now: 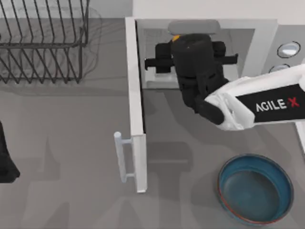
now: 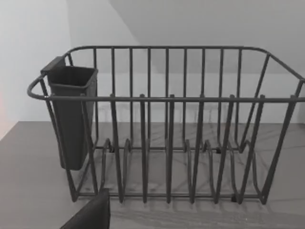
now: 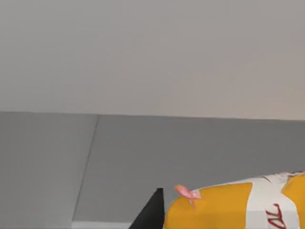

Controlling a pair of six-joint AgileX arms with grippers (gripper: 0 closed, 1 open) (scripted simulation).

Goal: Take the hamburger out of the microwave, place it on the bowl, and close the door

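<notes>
my right arm, white with the black agilex lettering, reaches from the right side of the top view into the large white boxy microwave [image 1: 267,36], whose cavity is open. the right end effector [image 1: 177,40] sits inside that cavity, under the black wrist block, and i cannot tell whether it is released or clenched, since the wrist hides it from above.

just past the end effector, at the back of the cavity, a sliver of orange marks the small cream-and-orange-yellow hamburger [image 1: 176,37]; in the right wrist view it [image 3: 224,205] lies right beside a dark fingertip [image 3: 151,212], with the grey cavity wall behind. i cannot say whether they touch.

the white rectangular microwave door [image 1: 135,109] stands swung out to the left of the end effector, edge-on, its pale vertical bar handle [image 1: 120,157] at the near end. the two round grey-rimmed knobs [image 1: 289,48] are on the panel to the right of the end effector.

the round deep blue-teal bowl with the thin reddish-brown rim [image 1: 228,198] rests on the grey tabletop [image 1: 62,143], well apart from the end effector, nearer the front edge and to the right of the door.

my left arm is parked at the far left edge of the top view, and the state of its end effector [image 1: 5,164] is unclear to me. in the left wrist view, beyond a dark finger [image 2: 90,215], stands a dark wire dish rack [image 2: 167,124] with a dark rectangular cutlery cup [image 2: 71,114] hung on one end.
</notes>
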